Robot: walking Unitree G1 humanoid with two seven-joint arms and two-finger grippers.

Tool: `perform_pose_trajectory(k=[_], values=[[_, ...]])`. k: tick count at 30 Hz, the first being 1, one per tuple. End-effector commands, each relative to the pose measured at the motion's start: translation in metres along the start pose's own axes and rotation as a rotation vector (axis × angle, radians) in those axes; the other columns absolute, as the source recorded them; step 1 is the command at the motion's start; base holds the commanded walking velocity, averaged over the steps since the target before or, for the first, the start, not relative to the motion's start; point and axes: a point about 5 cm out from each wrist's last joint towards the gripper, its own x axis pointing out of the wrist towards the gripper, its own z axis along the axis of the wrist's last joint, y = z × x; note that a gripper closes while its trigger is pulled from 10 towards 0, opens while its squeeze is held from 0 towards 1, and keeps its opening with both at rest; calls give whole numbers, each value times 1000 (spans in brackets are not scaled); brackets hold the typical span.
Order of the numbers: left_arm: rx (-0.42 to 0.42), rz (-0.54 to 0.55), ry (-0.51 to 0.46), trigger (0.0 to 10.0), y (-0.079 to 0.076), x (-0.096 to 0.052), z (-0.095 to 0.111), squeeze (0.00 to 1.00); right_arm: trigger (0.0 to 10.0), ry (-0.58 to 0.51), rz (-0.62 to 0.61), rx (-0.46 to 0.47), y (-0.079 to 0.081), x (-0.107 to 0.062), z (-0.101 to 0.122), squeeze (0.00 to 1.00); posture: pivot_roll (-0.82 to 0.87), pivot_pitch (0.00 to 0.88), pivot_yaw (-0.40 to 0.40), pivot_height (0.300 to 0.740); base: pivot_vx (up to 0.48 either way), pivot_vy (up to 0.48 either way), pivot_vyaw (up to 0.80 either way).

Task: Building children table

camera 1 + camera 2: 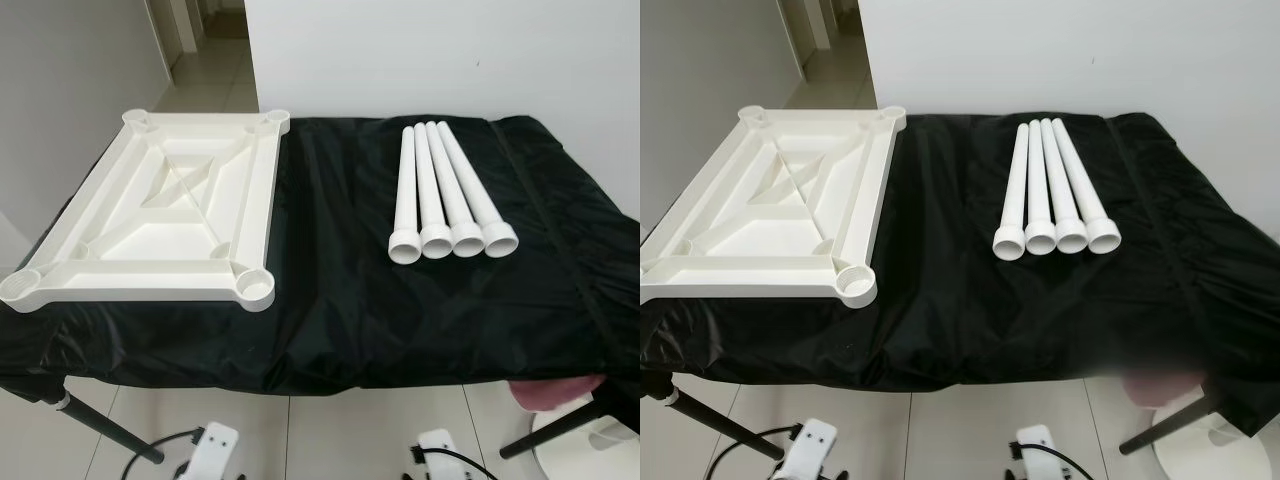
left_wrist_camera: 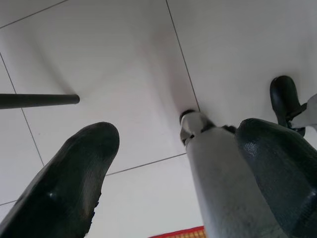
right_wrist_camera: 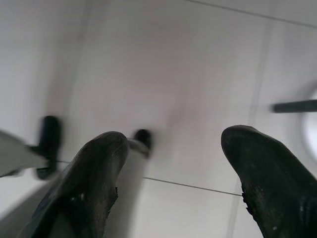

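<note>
A cream plastic tabletop [image 1: 170, 215] lies upside down on the left of a table draped in black cloth [image 1: 340, 310], with a round leg socket [image 1: 256, 287] at each corner. Several white tube legs [image 1: 447, 195] lie side by side on the right half, open ends toward me. My left gripper [image 2: 171, 168] hangs low and open, its fingers [image 2: 64, 186] spread over white floor tiles. My right gripper [image 3: 173, 173] also hangs open above the floor, nothing between its fingers [image 3: 86, 191].
A white wall [image 1: 450, 60] stands behind the table. A corridor [image 1: 215, 60] opens at the back left. Black table legs [image 1: 100, 425] slant to the tiled floor. A white round base [image 1: 585, 445] sits under the table's right corner. My white grippers [image 1: 215, 450] show below.
</note>
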Motion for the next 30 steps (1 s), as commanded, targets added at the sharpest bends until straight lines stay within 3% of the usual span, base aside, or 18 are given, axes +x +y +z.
perform_pose_trajectory(k=[1,6,7,8,9,18,19,20,30], values=[[-12,42,13,10000,5,-2,-6,0,10000,5,15,11,5,0,-2,0,-44,0,42,740,0,0,0],[-31,48,3,10000,8,-3,-6,0,10000,-3,18,11,5,0,-1,0,-43,0,40,740,0,0,0],[-55,44,3,10000,10,-4,-8,0,10000,-6,22,25,4,0,0,98,-42,0,41,740,0,0,0],[-55,44,3,10000,10,-4,-8,0,10000,-6,22,25,4,0,0,98,-42,0,41,740,0,0,0],[-81,39,2,10000,12,-4,-9,1000,10000,-10,28,60,4,0,1,1000,-43,0,42,740,0,0,0],[-55,50,6,10000,13,-5,-10,1000,10000,-10,25,41,5,0,1,973,-41,0,43,740,0,0,0],[-51,47,3,10000,12,-5,-9,78,10000,-12,29,37,6,0,1,0,-41,0,43,740,0,0,0],[-45,45,1,10000,12,-5,-9,0,10000,-12,31,35,6,0,1,0,-41,0,44,740,0,0,0],[-37,14,-18,10000,12,-5,-9,0,10000,-41,52,-9,7,0,4,0,-38,0,37,740,0,0,0]])
